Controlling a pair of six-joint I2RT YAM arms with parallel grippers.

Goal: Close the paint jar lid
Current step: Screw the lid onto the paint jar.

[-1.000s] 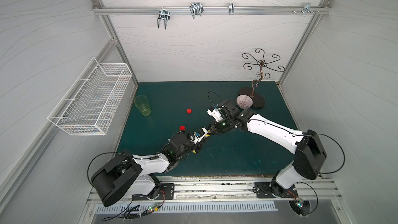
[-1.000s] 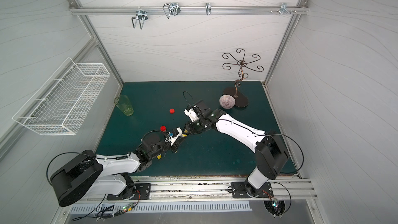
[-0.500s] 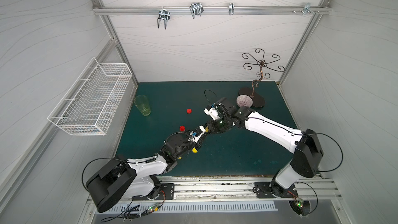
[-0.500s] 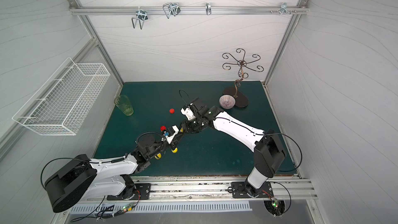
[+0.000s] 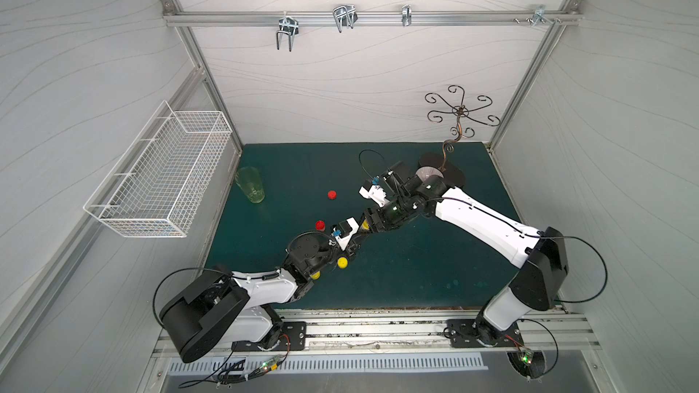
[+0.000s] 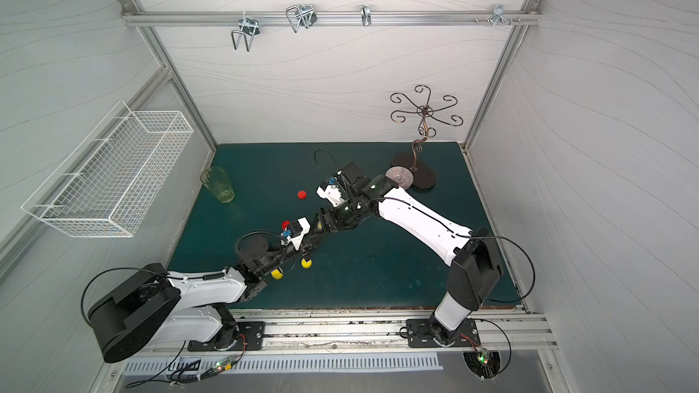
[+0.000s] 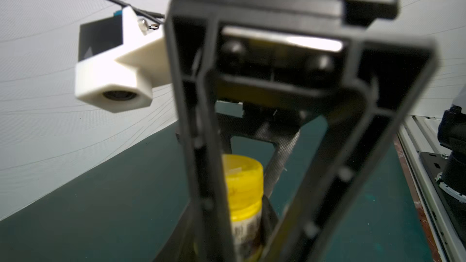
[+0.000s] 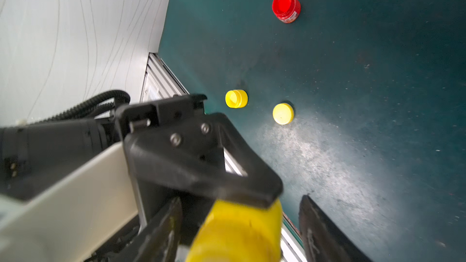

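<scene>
The jar (image 7: 246, 225) looks small, light and of stiff plastic. It is held above the middle of the worktop (image 5: 416, 266). The left end effector (image 5: 358, 235) is closed on its body. The right end effector (image 8: 242, 230) stands open on both sides of the lid (image 7: 243, 175), not gripping. The lid seems smooth, so grip its sides squarely.

Right end effector (image 8: 242, 228) jaws now spread off yellow jar lid (image 8: 237, 235); a yellow cap and an open yellow jar show beside left arm (image 5: 264, 289).
</scene>
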